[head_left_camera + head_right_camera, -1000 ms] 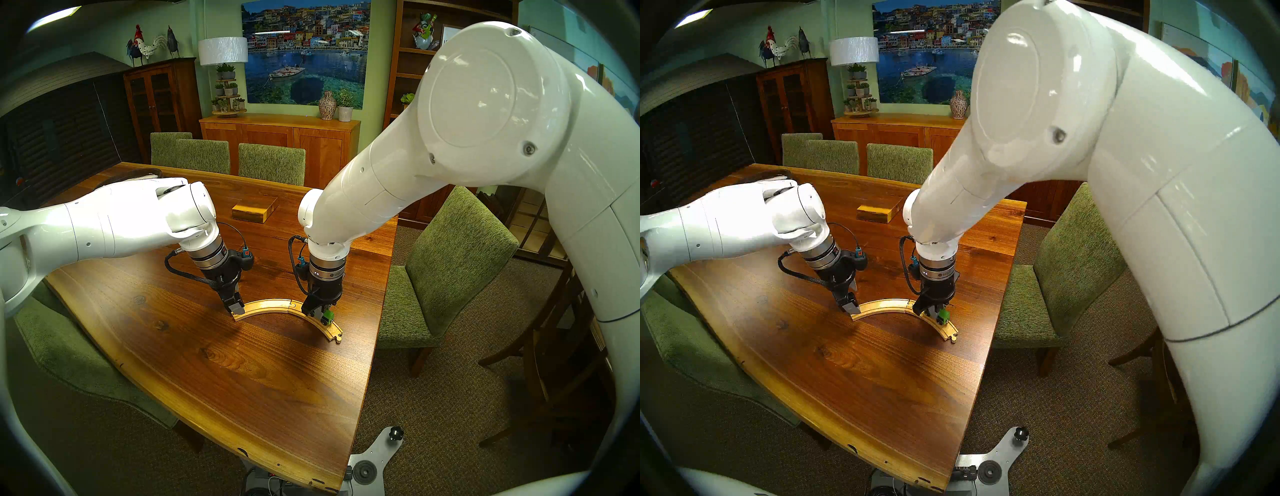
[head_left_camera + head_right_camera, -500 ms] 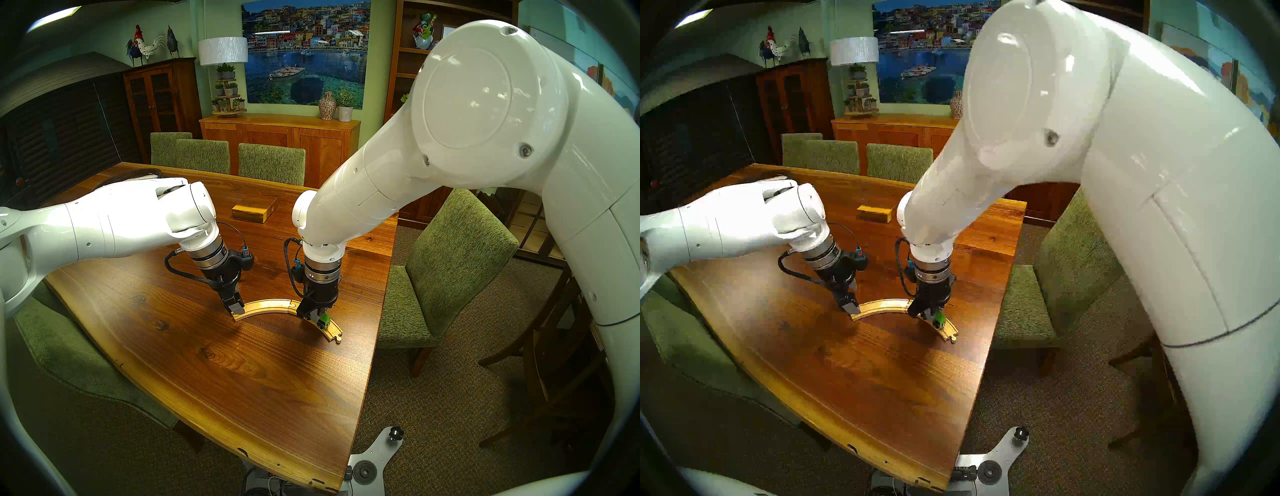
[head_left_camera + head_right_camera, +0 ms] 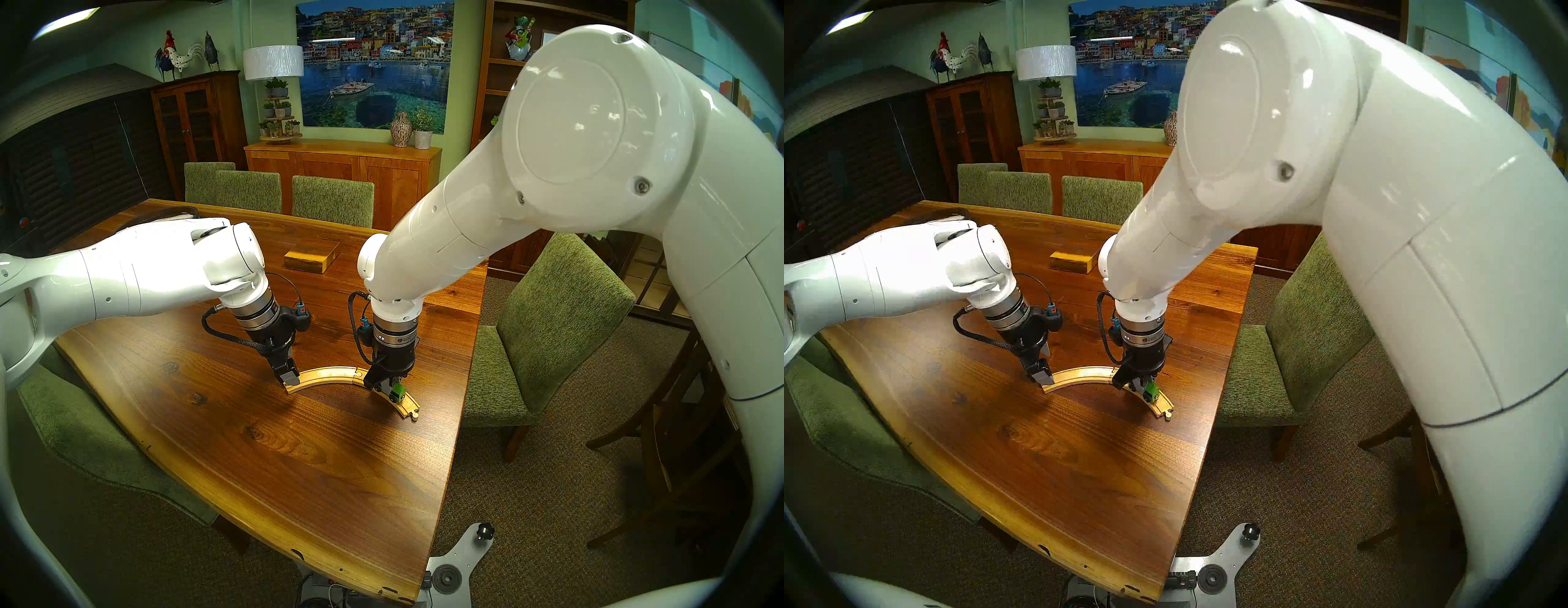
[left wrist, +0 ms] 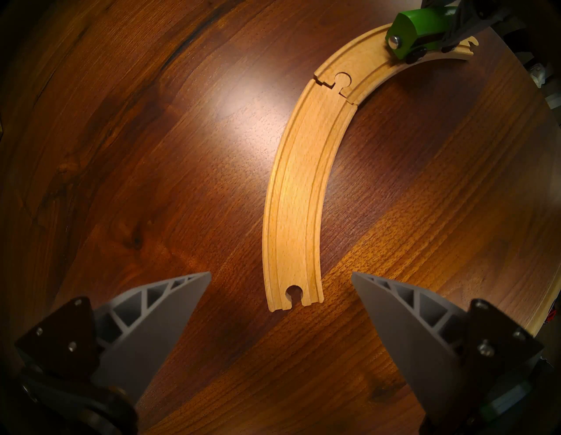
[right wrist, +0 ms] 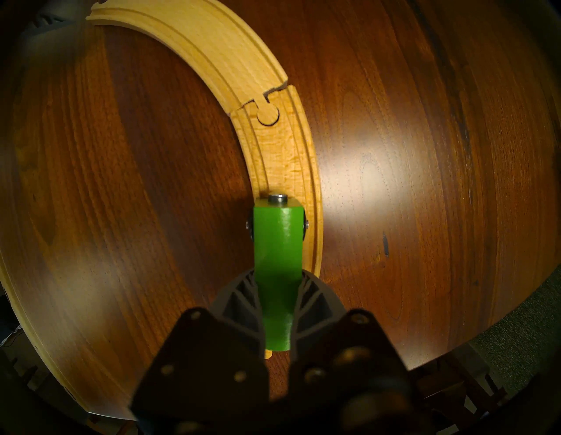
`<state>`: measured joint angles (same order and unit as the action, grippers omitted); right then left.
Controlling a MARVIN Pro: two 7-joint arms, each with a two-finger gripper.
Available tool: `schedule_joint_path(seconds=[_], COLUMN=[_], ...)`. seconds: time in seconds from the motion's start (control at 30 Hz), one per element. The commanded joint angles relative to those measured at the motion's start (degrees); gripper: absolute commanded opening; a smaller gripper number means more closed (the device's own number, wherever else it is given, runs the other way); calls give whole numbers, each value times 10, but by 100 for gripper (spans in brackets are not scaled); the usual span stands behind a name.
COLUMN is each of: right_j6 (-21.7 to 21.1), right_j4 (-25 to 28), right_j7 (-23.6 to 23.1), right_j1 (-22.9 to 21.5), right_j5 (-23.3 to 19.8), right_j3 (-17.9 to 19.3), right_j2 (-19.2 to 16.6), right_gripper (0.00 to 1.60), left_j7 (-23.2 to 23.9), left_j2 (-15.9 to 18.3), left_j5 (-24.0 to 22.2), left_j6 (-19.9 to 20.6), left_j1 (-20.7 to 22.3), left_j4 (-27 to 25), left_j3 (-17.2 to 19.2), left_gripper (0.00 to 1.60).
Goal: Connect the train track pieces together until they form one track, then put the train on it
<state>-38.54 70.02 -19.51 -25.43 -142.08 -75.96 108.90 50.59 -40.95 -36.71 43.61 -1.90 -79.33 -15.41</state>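
Note:
Two pale grooved train track pieces lie joined as one curved track on the wooden table; the peg-and-socket joint is closed. My right gripper is shut on the small green train, which lies lengthwise along the right-hand piece. Its black wheels are at the track's surface; whether they sit in the grooves I cannot tell. My left gripper is open, its fingers standing either side of the track's left socket end without touching it.
A rectangular wooden box rests farther back on the table. The table's right edge runs close to the track's right end. Green chairs stand around the table, and a dark bowl sits behind my left arm.
My right gripper moved the train very slightly on the right track piece. The left arm has not moved.

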Motion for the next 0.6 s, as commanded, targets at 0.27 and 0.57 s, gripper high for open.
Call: schedule_joint_path(seconds=[0.27, 0.57], right_j6=[6, -2], right_j4=[-4, -18], right_j7=[-13, -16], right_j1=[-26, -12], right_j5=[13, 12], right_j3=[1, -6], right_j2=[-12, -7], right_gripper=[0, 0], left_j7=[0, 0], left_j2=[0, 0], left_j5=[-1, -1], left_j6=[0, 1], left_j1=[20, 20], left_j4=[1, 1], left_j3=[14, 14], left_gripper=[160, 160])
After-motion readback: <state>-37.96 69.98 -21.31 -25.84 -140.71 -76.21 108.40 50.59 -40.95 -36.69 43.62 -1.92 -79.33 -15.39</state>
